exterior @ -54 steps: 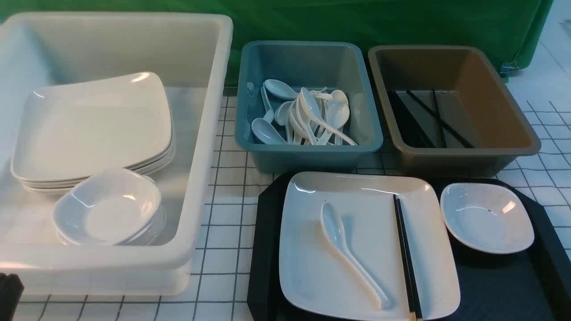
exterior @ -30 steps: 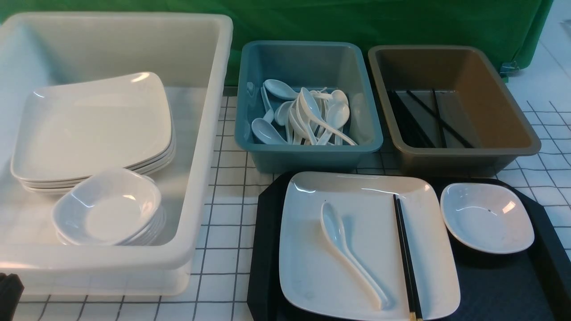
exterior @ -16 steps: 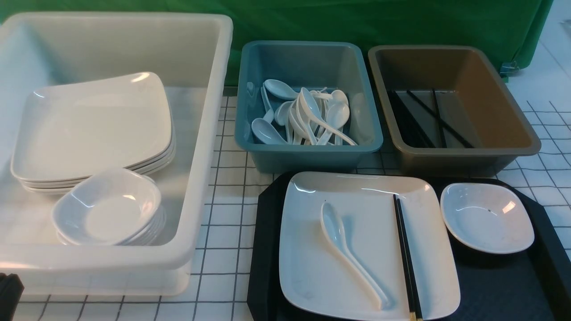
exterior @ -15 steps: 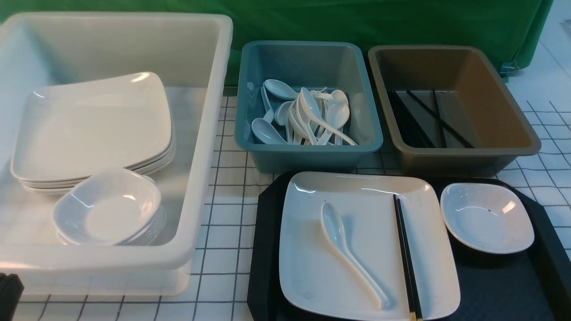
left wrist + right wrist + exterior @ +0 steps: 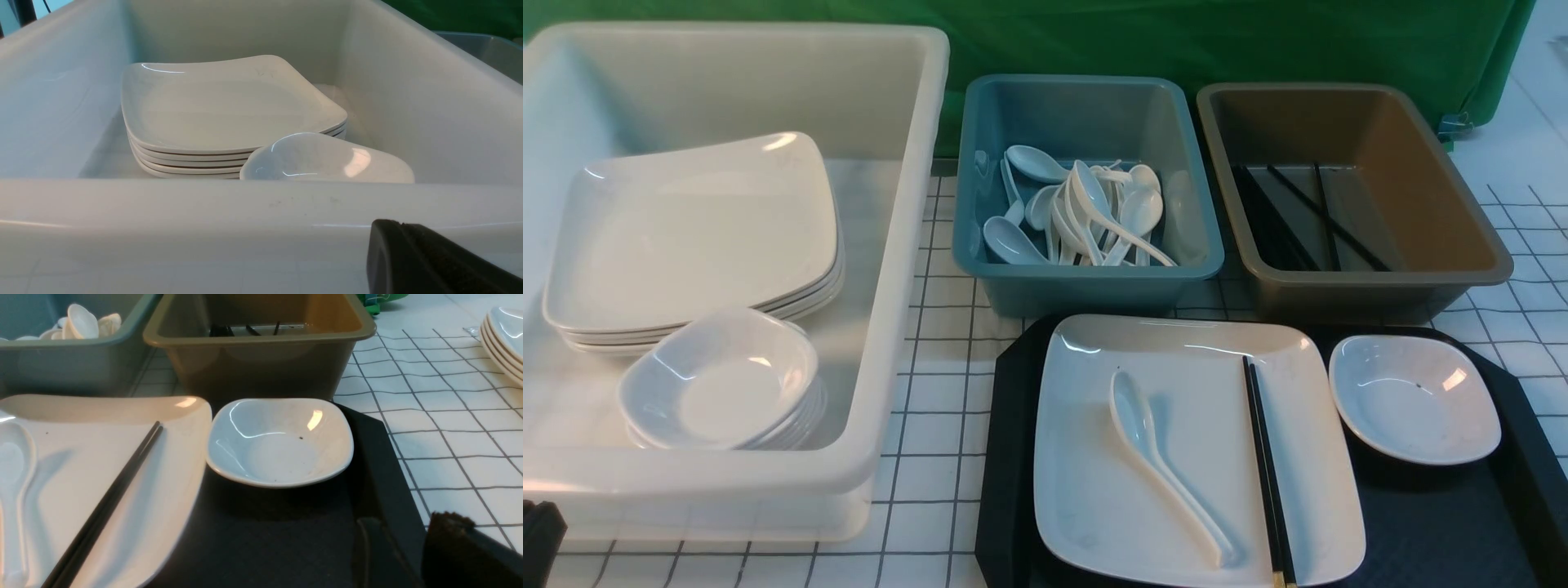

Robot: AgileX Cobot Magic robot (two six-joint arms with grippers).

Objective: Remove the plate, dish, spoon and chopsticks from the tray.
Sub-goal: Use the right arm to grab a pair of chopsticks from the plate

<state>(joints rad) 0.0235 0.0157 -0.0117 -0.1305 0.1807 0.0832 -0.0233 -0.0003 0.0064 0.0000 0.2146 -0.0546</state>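
The black tray (image 5: 1429, 523) lies at the front right. On it rests the big white plate (image 5: 1201, 392), which carries the white spoon (image 5: 1131, 408) and, to its right, the black chopsticks (image 5: 1266, 474). The small dish (image 5: 1414, 398) stands on the tray beside the plate's right edge. My right gripper (image 5: 408, 543) hangs open and empty over the tray's right rim, short of the dish (image 5: 280, 441). My left gripper (image 5: 394, 228) is shut and empty outside the white bin's near wall. Neither gripper touches any tableware.
A large white bin (image 5: 907, 245) on the left holds a stack of plates (image 5: 694, 237) and a stack of dishes (image 5: 719, 380). Behind the tray stand a blue bin (image 5: 1086, 278) with spoons and a brown bin (image 5: 1380, 282) with chopsticks. More plates (image 5: 502, 339) sit far right.
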